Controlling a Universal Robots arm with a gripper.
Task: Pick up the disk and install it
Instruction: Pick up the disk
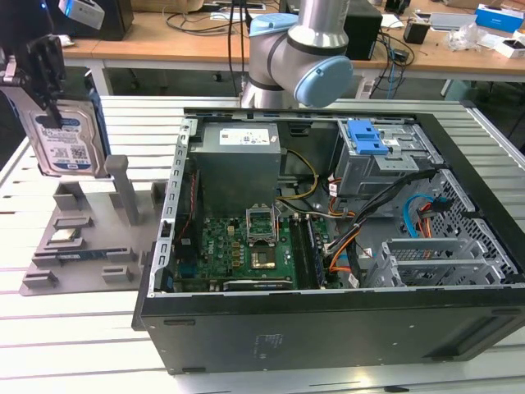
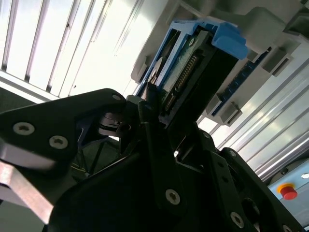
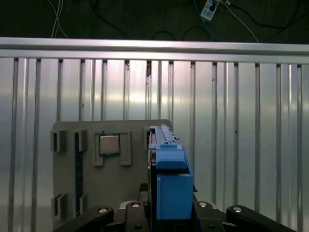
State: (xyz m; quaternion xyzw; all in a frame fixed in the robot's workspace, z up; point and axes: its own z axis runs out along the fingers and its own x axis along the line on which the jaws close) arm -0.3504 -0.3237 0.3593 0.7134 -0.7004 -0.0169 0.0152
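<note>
Black claw (image 1: 43, 66): at the exterior view's far left, clamped on the disk's upper edge.
Disk (image 1: 67, 135): one flat silver-grey metal rectangle with a white-and-blue label and a blue plastic frame. It hangs on edge above the tray, clear of it. In the first wrist view its blue edge (image 3: 170, 181) sits between two black fingers (image 3: 131, 212).
Tray (image 1: 37, 279): one flat grey moulded holder with raised posts and pockets, lying on the table.
Tray contents: one square metallic chip (image 1: 65, 238) in a framed pocket, and one long thin memory stick (image 1: 82, 254) in a slot.
Table (image 1: 82, 345): ribbed aluminium slats.
Case (image 1: 328, 328): one black computer tower lying on its side with the panel off, right of the tray.
Case contents: one grey boxy power supply (image 1: 238, 164), one green board (image 1: 246, 246), orange, blue and black cables (image 1: 418, 213), and one grey metal cage (image 1: 385, 164) topped by one blue plastic latch (image 1: 367, 135).
Arm (image 1: 303, 49): rounded grey and pale-blue joints behind the case.
</note>
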